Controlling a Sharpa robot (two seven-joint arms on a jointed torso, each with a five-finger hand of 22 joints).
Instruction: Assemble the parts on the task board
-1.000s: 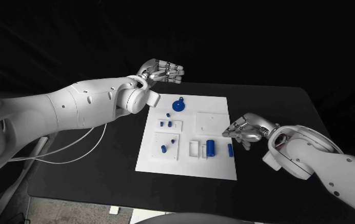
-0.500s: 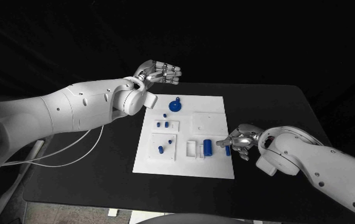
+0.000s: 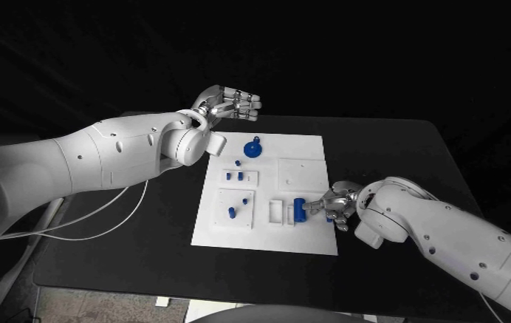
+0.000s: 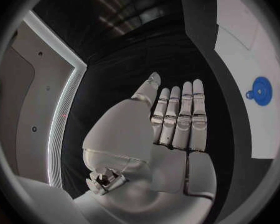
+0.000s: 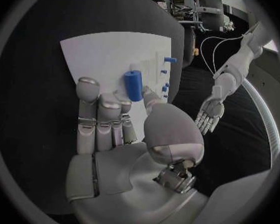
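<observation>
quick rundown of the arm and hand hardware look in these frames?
Both arms are smooth, glossy white shells with rounded joint housings and small dark dots like screw holes. The left hand and right hand are silver metal, with segmented fingers and pale rounded fingertips. White cables loop under the left arm. No markings are legible.

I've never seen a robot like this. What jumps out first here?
The white task board in the middle of the black table, dotted with small blue parts. The right hand reaches over its near right edge by a blue cylinder, while the left hand hangs open above the table's far side.
</observation>
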